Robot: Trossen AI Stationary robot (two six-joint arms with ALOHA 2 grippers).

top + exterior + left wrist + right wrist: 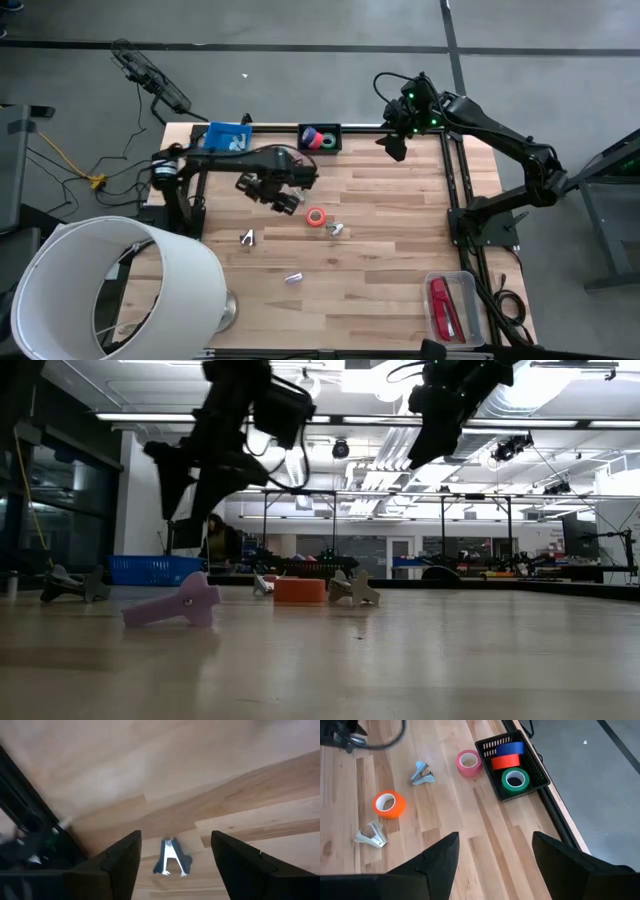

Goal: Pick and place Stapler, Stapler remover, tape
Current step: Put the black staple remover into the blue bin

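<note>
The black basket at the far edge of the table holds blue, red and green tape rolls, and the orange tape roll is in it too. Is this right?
Not quite. The right wrist view shows the orange tape roll lying on the table, outside the black basket. The blue, red and green rolls are in it.

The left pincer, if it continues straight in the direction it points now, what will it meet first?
Probably the silvery staple remover, which lies on the wooden table between the open fingers of the left pincer in the left wrist view. Nothing else shows in that line, though depth is uncertain.

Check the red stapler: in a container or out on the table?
In. The stapler lies inside the clear bin at the table's corner near the right arm's base.
</note>
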